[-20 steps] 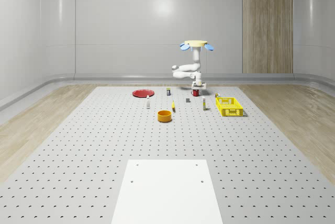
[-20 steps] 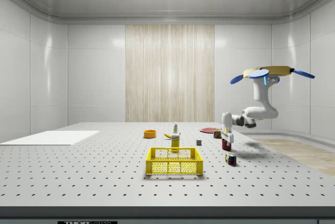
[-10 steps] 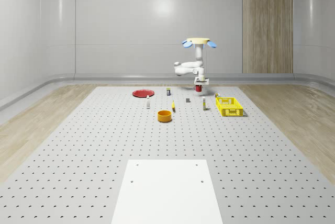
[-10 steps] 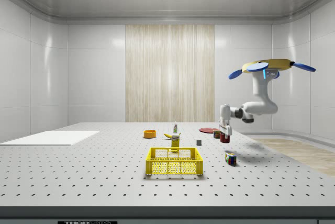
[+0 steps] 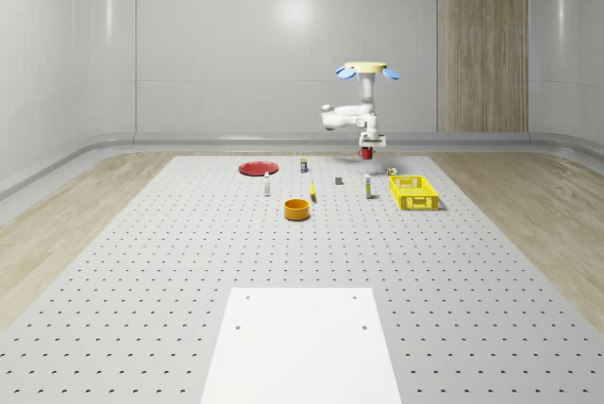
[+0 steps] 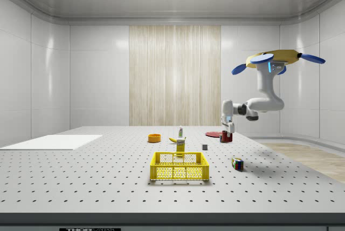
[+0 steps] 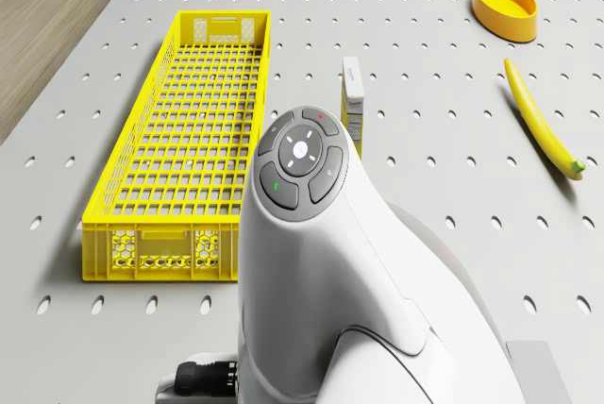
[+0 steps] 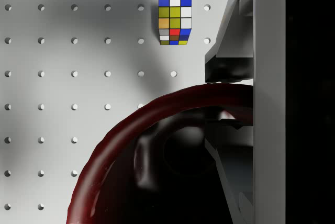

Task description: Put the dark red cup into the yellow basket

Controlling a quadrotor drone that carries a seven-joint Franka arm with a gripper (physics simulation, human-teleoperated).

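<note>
While the drone (image 6: 273, 60) hovers beyond the table's far end, its gripper (image 6: 228, 133) is clamped on the dark red cup (image 5: 367, 153), held aloft; the yellow basket (image 5: 413, 192) lies nearer the whole-scene camera, lengthwise.

Yellow basket (image 7: 142, 166) open-topped; small carton (image 7: 352, 105) upright just beside.

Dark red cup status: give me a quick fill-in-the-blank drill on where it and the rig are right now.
1. The gripper holds the dark red ____ above the table.
2. The yellow basket holds ____ so far.
3. The drone ____ in the air instead of resting on the table.
4. In the wrist view, a multicoloured ____ lies on the table below the gripper.

Missing words: cup; nothing; hovers; puzzle cube
</note>
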